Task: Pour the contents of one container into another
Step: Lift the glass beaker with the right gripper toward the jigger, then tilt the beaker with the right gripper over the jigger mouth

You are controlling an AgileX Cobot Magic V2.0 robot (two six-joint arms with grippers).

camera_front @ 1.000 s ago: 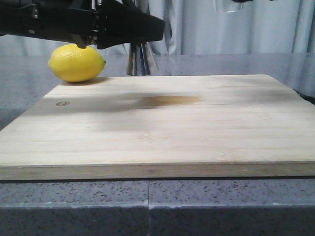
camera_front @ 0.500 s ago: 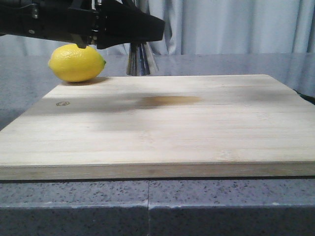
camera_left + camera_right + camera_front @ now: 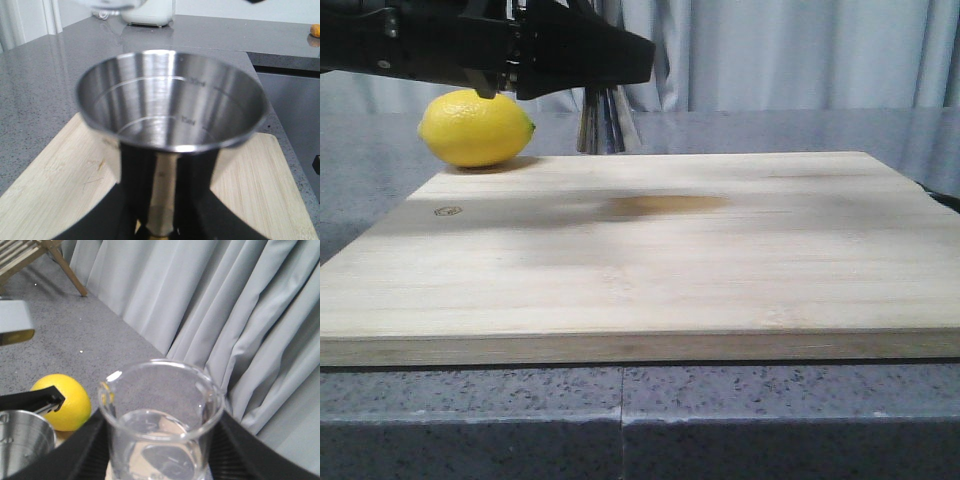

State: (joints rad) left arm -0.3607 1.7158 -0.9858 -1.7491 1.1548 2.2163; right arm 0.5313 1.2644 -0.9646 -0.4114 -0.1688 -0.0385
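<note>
I am seeing the beaker (image 3: 160,425) in the right wrist view, standing upright and close to the lens, its clear wall flanked on both sides by the dark fingers (image 3: 87,450) of the right gripper (image 3: 160,460), which are pressing against the glass and holding it. Its pouring lip is facing toward the lemon (image 3: 62,401). Whether it is carrying liquid I cannot tell from the glass. The beaker and the right gripper are not showing in the front view.

The jigger (image 3: 170,130) is filling the left wrist view, upright, its open upper cup facing the camera with engraved measure lines inside. The cup is looking dry or nearly so; I cannot be sure. The left gripper (image 3: 160,225) is closing around the jigger's lower part, dark fingers (image 3: 100,220) on each side, and a sliver of gold band is showing at the waist between them. In the right wrist view the jigger's rim (image 3: 22,440) is sitting just beside the beaker, lower than the beaker's mouth.

In the front view the left arm is reaching in across the upper left as a black body, and only the jigger's flared lower cup (image 3: 602,125) is showing beneath it, hanging beyond the far edge of the board (image 3: 650,260).

The lemon (image 3: 476,128) is lying at the board's far left corner, just left of the jigger. The board is resting on a grey speckled counter (image 3: 620,420), with pale curtains (image 3: 800,55) hanging behind.
</note>
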